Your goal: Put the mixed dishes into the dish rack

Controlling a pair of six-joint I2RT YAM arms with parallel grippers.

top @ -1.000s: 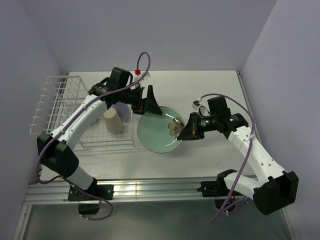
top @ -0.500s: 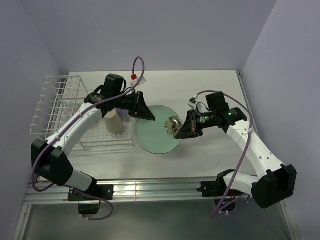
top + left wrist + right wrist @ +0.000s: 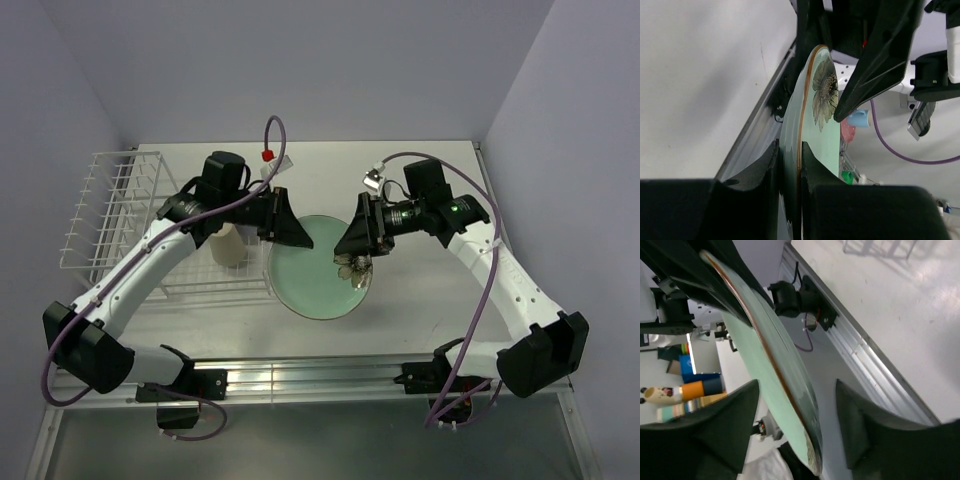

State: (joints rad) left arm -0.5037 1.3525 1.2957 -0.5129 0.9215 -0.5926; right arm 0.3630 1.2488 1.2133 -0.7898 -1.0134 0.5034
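The pale green plate (image 3: 312,275) with its flower motif (image 3: 353,266) hangs just right of the white wire dish rack (image 3: 110,205). My left gripper (image 3: 287,228) is shut on the plate's far-left rim; in the left wrist view both pads clamp the plate's edge (image 3: 790,150). On the opposite rim, by the flower, my right gripper (image 3: 357,243) stands open. In the right wrist view the plate's edge (image 3: 765,347) runs between the spread fingers of that gripper (image 3: 796,390) without touching them. A beige tumbler (image 3: 228,247) stands inside the rack.
The rack's row of upright tines (image 3: 100,195) runs along its left side. The metal rail (image 3: 300,375) with both arm bases borders the table's near edge. Bare table (image 3: 420,290) lies under my right arm.
My left gripper closed on the plate's rim. My right gripper opened and let go of the plate by the flower. The plate rose slightly.
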